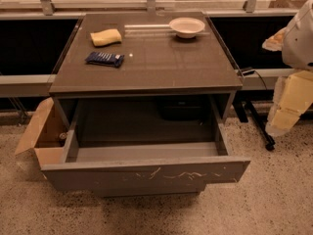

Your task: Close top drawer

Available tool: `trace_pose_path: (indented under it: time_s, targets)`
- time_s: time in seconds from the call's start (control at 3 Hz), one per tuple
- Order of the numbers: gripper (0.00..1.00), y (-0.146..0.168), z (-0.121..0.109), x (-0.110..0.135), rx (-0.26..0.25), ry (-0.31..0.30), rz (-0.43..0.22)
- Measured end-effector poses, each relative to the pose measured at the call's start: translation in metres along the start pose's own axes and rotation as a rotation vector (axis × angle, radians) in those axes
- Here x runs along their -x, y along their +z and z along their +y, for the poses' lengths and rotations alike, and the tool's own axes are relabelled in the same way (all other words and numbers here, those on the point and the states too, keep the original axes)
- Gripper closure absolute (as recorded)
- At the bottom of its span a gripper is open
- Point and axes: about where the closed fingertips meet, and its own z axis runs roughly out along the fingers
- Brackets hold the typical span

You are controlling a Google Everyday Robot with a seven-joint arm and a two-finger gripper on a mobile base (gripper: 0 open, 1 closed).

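Note:
The top drawer (146, 174) of a grey cabinet is pulled far out toward me. Its flat front panel has pale scratches near the middle and right. The inside of the drawer (146, 131) is empty but for a black object at the back right. My arm comes in at the right edge, white above and pale yellow below. The gripper (284, 115) hangs at its lower end, to the right of the drawer's right side and apart from it, above the floor.
On the cabinet top (161, 67) lie a yellow sponge (105, 37), a blue packet (104, 58) and a white bowl (186, 27). An open cardboard box (41, 136) stands at the cabinet's left. A black wheeled leg (258, 124) and cable are at the right. The floor is speckled.

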Motion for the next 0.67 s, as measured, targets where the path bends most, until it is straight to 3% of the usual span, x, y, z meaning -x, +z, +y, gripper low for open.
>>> trace_pose_path:
  time_s: [0.67]
  targets:
    - [0.00,0.0094,0.0058,0.0059,0.010,0.006,-0.030]
